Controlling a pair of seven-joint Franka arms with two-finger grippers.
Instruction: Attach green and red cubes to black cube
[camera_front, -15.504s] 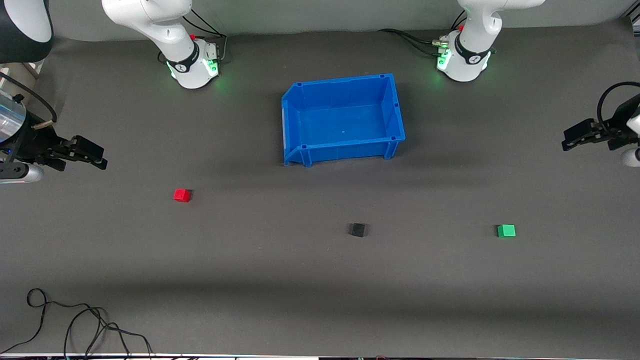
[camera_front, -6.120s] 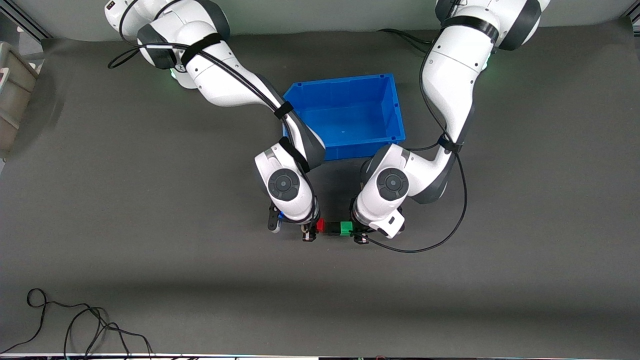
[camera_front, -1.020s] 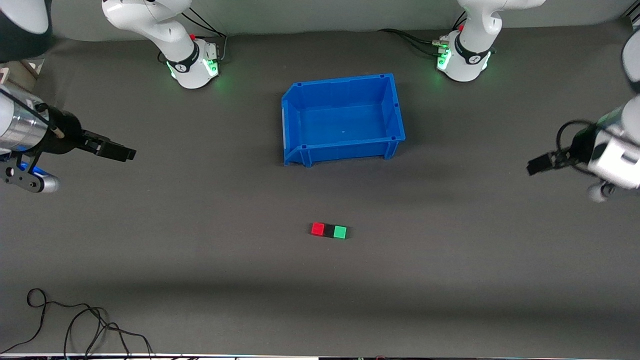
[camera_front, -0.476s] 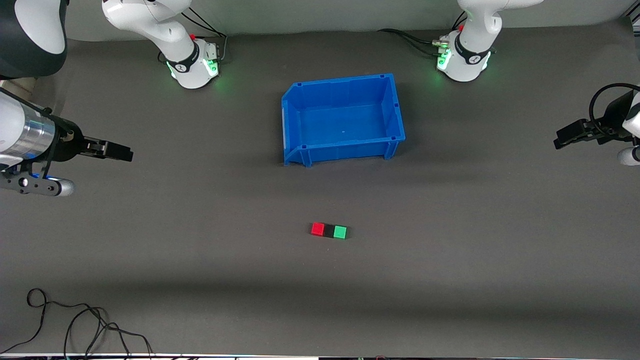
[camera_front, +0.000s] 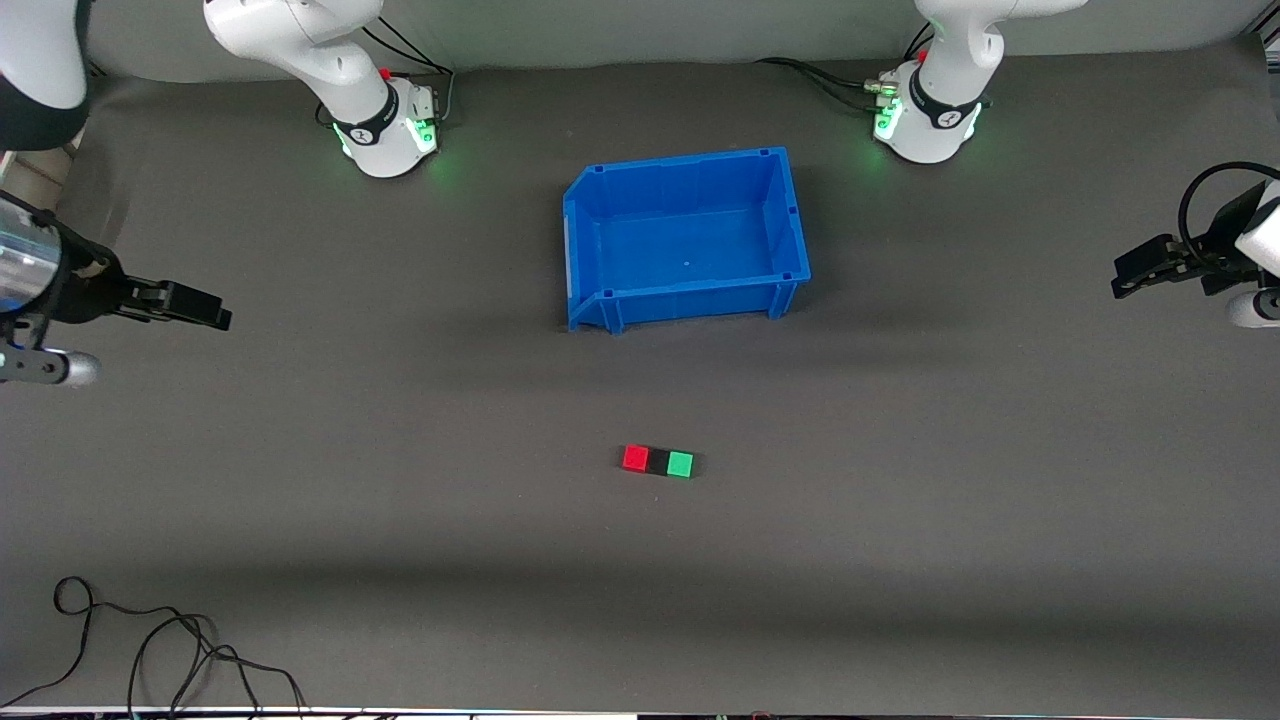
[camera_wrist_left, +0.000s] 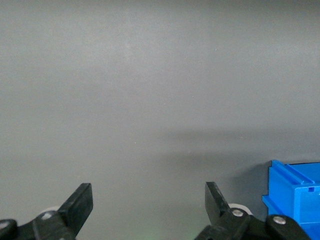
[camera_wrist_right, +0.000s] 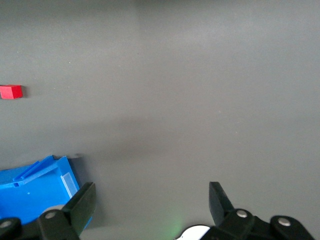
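Looking done: small red cube (camera_front: 635, 458), matte black cube (camera_front: 657, 461), green cube (camera_front: 680, 464) touch in a row on your bench; left end effector (camera_front: 1137, 273) and right end effector (camera_front: 196, 306) have pulled back to the bench ends, both open, empty.

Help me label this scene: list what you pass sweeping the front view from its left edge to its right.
Right gripper → red cube → black cube → green cube → left gripper.

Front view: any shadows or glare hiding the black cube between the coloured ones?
Front view: even light, no glare; black cube dark against the mat yet distinct between red cube and green cube. Right wrist view: only the red cube shows.
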